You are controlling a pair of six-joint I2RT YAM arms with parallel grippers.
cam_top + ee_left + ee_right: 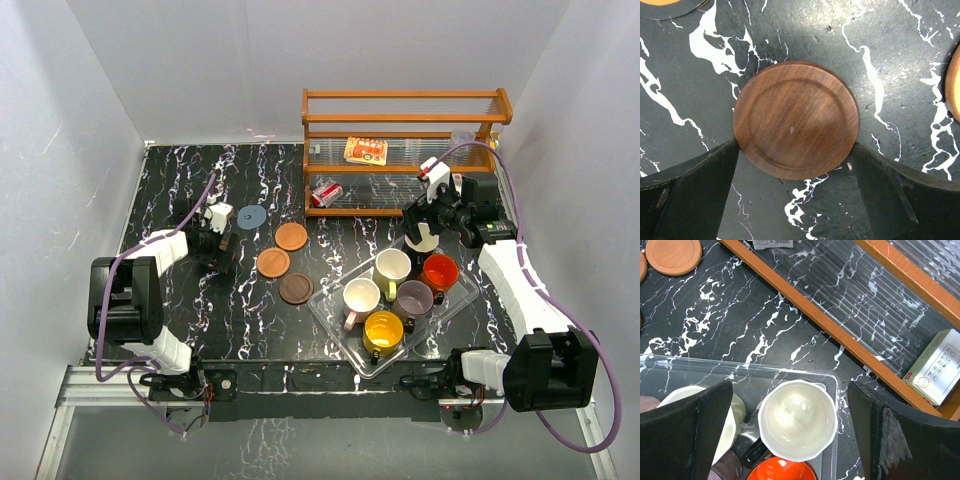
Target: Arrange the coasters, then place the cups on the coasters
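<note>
On black marbled table, left side: left gripper, jaws spread, flanks a dark brown coaster lying flat; it is round, with no long axis. An orange-brown coaster lies near. Right side: right gripper, jaws spread, hangs above white-lined black cup, upright in clear tray, its handle toward neighbouring cups. Wooden rack stands just beyond.

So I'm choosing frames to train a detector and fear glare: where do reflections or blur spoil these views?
Top view: evenly lit and sharp, only faint glints on the clear tray. Left wrist view: the brown coaster is crisp with a soft sheen, the fingers dark and soft-edged. Right wrist view: the cup is bright inside, nearly washed out, and the tray rim catches light.
</note>
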